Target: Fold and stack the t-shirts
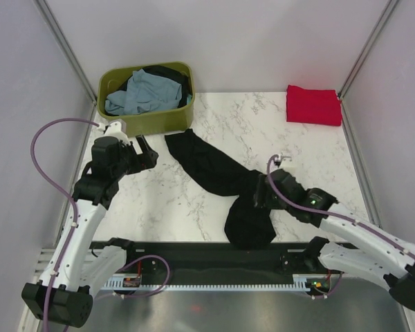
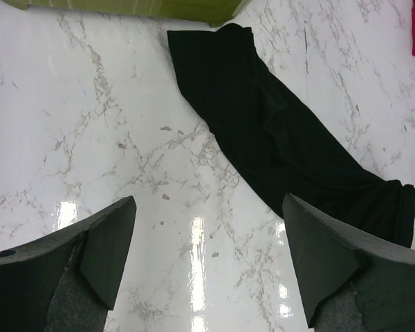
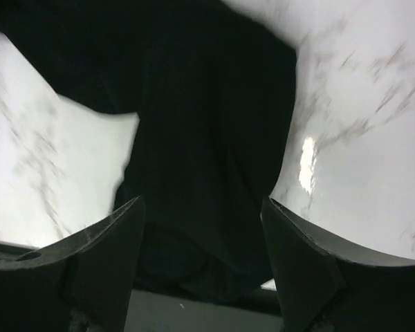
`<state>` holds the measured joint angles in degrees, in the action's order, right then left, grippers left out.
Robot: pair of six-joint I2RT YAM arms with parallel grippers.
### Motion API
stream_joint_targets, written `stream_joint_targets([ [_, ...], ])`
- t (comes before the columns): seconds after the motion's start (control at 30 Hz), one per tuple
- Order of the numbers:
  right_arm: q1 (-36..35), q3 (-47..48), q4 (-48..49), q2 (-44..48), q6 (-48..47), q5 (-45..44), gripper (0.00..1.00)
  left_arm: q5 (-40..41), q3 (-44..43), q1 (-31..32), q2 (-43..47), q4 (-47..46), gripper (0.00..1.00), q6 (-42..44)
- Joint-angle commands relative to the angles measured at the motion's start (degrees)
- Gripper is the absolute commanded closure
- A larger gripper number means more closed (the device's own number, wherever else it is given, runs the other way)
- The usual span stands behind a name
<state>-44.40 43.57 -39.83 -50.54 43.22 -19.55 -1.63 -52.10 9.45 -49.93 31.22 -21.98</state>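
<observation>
A black t-shirt lies bunched in a long band across the marble table, from near the tub down to the front edge; it also shows in the left wrist view and the right wrist view. A folded red t-shirt lies at the back right. A pale blue-grey t-shirt and a dark one lie in the olive tub. My left gripper is open and empty, left of the black shirt's far end. My right gripper is open, low over the shirt's near end.
The olive-green tub stands at the back left, its edge showing in the left wrist view. A black rail runs along the table's front edge. Grey walls close in the sides and back.
</observation>
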Motion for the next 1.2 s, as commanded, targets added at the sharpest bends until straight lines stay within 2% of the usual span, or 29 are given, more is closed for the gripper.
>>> stream_joint_targets([
  [0.0,-6.9,-3.3,6.3,-3.4,3.5,3.8,0.25,-1.6,-0.2,0.0,0.9,-1.2,0.07,2.7],
  [0.1,-11.3,0.5,5.1,-8.9,3.4,-1.0,0.26,-2.2,0.1,0.0,0.6,-1.3,0.07,2.9],
  [0.3,-15.8,10.4,-0.6,-23.2,2.4,-7.3,0.28,-3.0,0.2,0.0,0.6,-1.3,0.08,3.1],
  [0.7,-19.2,11.7,-0.8,-33.4,5.7,-8.0,0.32,-3.9,0.3,0.0,0.6,-1.3,0.08,3.3],
  [0.93,-19.2,11.9,0.4,-35.8,5.6,-10.5,0.36,-4.3,0.2,0.0,0.5,-1.3,0.09,3.3],
  [1.0,-19.2,12.6,-0.8,-36.5,5.7,-11.8,0.44,-4.3,0.3,0.0,0.5,-1.3,0.09,3.3],
  [1.03,-19.2,13.2,-1.3,-37.1,5.6,-12.2,0.54,-4.3,0.3,0.0,0.6,-1.3,0.09,3.3],
  [1.07,-19.3,13.4,-2.0,-37.3,5.6,-12.6,0.59,-4.2,0.2,0.0,0.6,-1.3,0.09,3.3],
  [1.1,-19.3,13.5,-2.4,-37.9,5.6,-13.5,0.70,-4.2,0.2,0.0,0.7,-1.3,0.09,3.3],
  [1.17,-19.2,13.4,-3.4,-38.1,5.6,-14.5,0.80,-4.3,0.2,0.0,0.8,-1.3,0.09,3.3],
])
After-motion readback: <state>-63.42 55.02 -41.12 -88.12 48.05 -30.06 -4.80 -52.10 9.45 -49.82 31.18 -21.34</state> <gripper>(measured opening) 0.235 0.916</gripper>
